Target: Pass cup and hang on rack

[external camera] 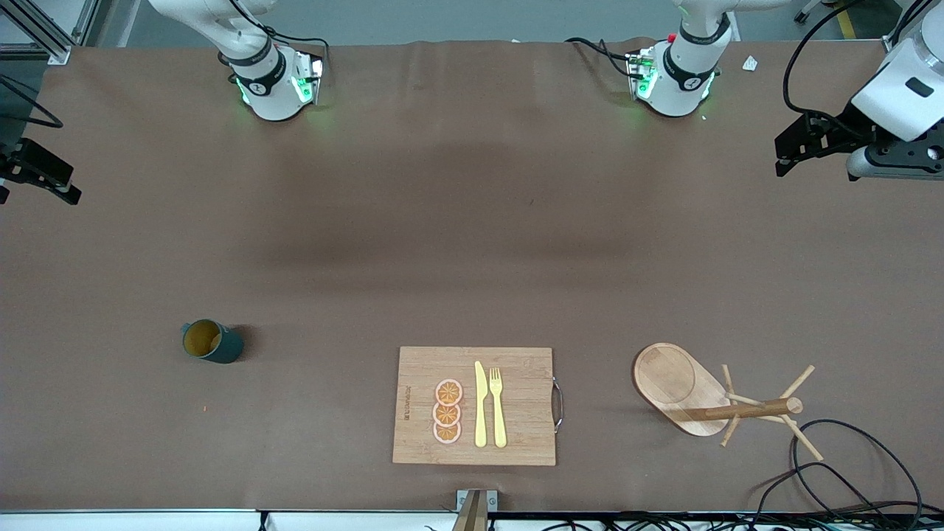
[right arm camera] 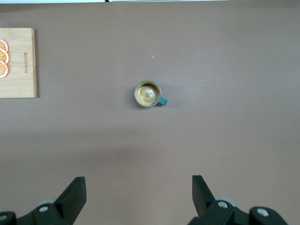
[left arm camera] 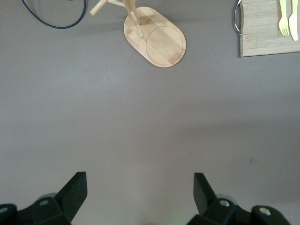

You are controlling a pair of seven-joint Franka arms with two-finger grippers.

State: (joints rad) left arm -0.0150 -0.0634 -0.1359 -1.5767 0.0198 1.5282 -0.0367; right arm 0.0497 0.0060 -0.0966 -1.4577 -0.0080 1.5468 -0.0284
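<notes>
The dark teal cup [external camera: 212, 341] stands upright on the brown table toward the right arm's end, its tan inside showing; in the right wrist view [right arm camera: 149, 94] its handle sticks out to one side. The wooden rack [external camera: 675, 385] stands toward the left arm's end, with its post [external camera: 752, 409] and thin pegs; its oval base also shows in the left wrist view [left arm camera: 157, 37]. My right gripper [right arm camera: 138, 183] is open and empty, high above the table at the right arm's end [external camera: 37, 173]. My left gripper [left arm camera: 139, 180] is open and empty, high at the left arm's end [external camera: 793, 151].
A bamboo cutting board [external camera: 413, 402] with orange slices [external camera: 448, 411], a yellow knife [external camera: 480, 405] and a fork [external camera: 498, 405] lies between cup and rack, near the table's front edge. Black cables [external camera: 848, 472] lie next to the rack at the table's corner.
</notes>
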